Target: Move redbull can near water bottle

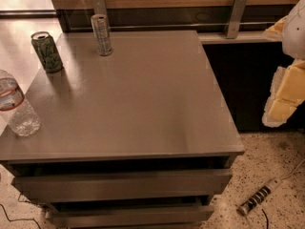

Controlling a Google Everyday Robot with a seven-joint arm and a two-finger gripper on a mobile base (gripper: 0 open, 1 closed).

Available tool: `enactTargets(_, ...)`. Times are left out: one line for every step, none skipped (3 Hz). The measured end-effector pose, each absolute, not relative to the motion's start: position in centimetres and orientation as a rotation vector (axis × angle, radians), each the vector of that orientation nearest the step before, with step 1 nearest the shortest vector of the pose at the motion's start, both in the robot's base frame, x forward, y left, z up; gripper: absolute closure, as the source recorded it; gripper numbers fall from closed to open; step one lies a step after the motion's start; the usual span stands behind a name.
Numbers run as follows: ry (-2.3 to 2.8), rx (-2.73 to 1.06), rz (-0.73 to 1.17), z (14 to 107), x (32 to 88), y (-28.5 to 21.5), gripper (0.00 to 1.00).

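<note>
The redbull can (pixel 101 34) stands upright at the back of the grey cabinet top (pixel 143 99), left of centre. The water bottle (pixel 16 106) stands at the cabinet's left front edge, partly cut off by the frame. My gripper (pixel 285 95) shows as white and yellow parts at the right edge of the view. It is off the cabinet, far to the right of the can and the bottle, and holds nothing that I can see.
A wider green can (pixel 46 51) stands at the back left, between the redbull can and the bottle. A wall with metal brackets (pixel 237 14) runs behind the cabinet. Two drawers (pixel 124 185) stick out below the top. A power strip (pixel 259 196) lies on the speckled floor at right.
</note>
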State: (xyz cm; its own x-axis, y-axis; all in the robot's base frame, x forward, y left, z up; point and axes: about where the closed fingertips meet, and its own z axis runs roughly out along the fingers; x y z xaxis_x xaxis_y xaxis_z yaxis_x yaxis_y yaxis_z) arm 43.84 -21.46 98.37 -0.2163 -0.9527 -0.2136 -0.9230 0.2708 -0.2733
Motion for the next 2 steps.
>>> enactTargets(2.207, -1.703, -0.125, 98.4, 44.0, -21.4, 0.00)
enactTargets(2.170, -1.629, -0.135, 98.4, 45.2, -20.8, 0.00)
